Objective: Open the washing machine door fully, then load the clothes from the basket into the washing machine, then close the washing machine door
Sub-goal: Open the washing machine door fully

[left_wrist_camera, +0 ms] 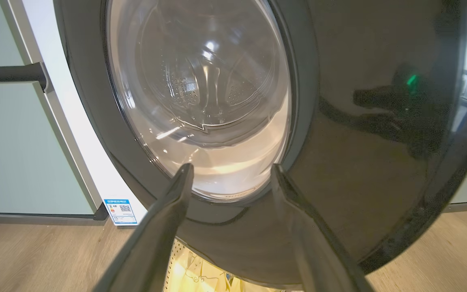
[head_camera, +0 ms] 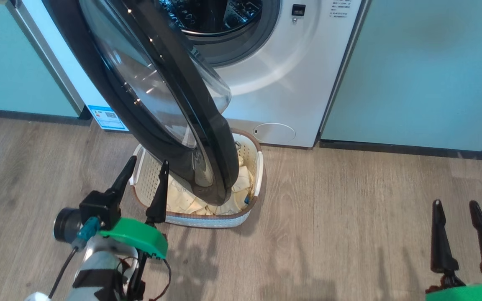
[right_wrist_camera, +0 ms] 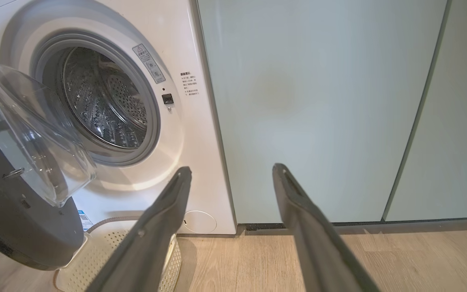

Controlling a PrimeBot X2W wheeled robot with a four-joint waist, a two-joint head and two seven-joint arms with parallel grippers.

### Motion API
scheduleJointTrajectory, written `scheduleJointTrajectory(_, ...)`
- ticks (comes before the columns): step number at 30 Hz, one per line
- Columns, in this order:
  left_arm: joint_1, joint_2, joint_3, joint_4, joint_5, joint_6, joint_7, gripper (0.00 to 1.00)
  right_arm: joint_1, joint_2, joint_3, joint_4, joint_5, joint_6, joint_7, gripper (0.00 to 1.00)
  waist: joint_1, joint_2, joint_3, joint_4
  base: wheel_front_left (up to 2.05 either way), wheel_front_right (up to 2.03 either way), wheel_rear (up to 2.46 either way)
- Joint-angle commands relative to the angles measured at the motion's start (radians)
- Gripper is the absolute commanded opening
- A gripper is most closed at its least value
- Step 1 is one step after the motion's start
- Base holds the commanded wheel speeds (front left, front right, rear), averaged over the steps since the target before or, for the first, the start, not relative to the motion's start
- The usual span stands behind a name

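Found left gripper (head_camera: pixel 149 160) wide open, empty, near basket (head_camera: pixel 207 220) left edge, just short of washing machine door (head_camera: pixel 216 150); right gripper (head_camera: pixel 455 202) likewise open, empty.

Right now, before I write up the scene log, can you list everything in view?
washing machine: one, white, centre, between the cabinets
washing machine door: one, black rim with clear glass, swung partly open over the basket
drum: one, shiny steel, inside the opening
basket: one, cream with brown rim, on the floor before the machine
clothes: a few, pale yellow, heaped in the basket; exact count unclear
sticker: one, blue, low on the machine's left
round cap: one, white, low on the machine's front
cabinet panels: several, pale green, both sides of the machine
floor: grey-brown wood
left gripper: one, dark, jaws open, at the basket
right gripper: one, dark, jaws open, lower right
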Motion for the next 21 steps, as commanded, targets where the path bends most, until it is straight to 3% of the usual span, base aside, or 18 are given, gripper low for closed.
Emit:
scheduleJointTrajectory(1,-0.011,0.021,0.036,-0.031,0.007,0.007,-0.005,1.0,-0.01,-0.005,0.015,-0.036,0.005,-0.003,-0.009,1.0,0.0,-0.0001,0.0,-0.001,0.0,0.0,0.0)
scheduleJointTrajectory(16,-0.006,0.018,0.035,-0.024,0.005,0.011,-0.005,1.0,0.001,-0.005,0.015,-0.03,0.01,-0.003,-0.009,1.0,0.0,-0.0001,-0.007,-0.005,0.0,0.0,0.0)
scheduleJointTrajectory(17,-0.005,0.018,0.035,-0.023,0.005,0.011,-0.005,0.8,0.001,-0.005,0.016,-0.03,0.01,-0.003,-0.009,1.0,0.0,-0.0001,-0.008,-0.006,0.0,0.0,0.0)
scheduleJointTrajectory(18,-0.004,0.018,0.034,-0.019,0.003,0.011,-0.005,0.0,0.002,-0.005,0.016,-0.03,0.01,-0.003,-0.009,1.0,0.0,-0.0001,-0.008,-0.007,0.0,0.0,0.0)
scheduleJointTrajectory(21,-0.007,0.018,0.032,-0.015,0.004,0.011,-0.005,0.0,0.005,-0.005,0.015,-0.03,0.011,-0.003,-0.009,1.0,0.0,-0.0001,-0.01,-0.009,0.0,0.0,0.0)
